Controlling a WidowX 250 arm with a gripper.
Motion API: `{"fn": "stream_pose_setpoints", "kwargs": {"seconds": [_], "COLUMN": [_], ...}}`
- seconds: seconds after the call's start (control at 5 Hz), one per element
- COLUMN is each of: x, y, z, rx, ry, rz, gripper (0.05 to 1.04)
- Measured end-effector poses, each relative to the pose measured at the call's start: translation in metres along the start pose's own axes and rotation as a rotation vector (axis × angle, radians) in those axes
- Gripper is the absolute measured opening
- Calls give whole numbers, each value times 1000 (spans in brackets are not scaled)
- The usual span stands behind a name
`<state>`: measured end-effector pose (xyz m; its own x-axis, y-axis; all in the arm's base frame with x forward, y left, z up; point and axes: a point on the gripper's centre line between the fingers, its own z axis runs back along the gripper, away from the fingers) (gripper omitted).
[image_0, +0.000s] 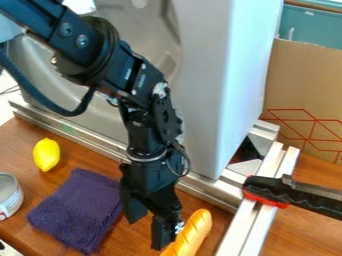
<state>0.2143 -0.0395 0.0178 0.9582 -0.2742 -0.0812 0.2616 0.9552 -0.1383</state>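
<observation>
My black gripper (147, 222) hangs low over the wooden surface at the lower centre, its two fingers apart and nothing visible between them. Just right of the gripper lies a golden-brown toy baguette (192, 234), slanting down to the view's bottom edge. One finger overlaps the bread's left side in the view; I cannot tell whether they touch. A folded purple cloth (79, 210) lies to the gripper's left. Farther left are a yellow lemon (46, 154) and, at the left edge, an open metal can (8, 195).
A large grey-white panel (214, 85) rises behind the arm, with metal rails (80, 136) along its base. Another rail (248, 225) runs down the right side, with a black and red clamp (284, 195) across it. A cardboard box (307, 90) stands behind.
</observation>
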Motion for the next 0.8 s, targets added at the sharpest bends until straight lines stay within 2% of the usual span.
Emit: {"fn": "stream_pose_setpoints", "kwargs": {"seconds": [0.6, 0.8], "x": [21, 22], "y": [-15, -19], "z": [-23, -28], "rx": [-28, -21], "ry": [39, 58], "rz": [-25, 6], "gripper": [1000, 1000]}}
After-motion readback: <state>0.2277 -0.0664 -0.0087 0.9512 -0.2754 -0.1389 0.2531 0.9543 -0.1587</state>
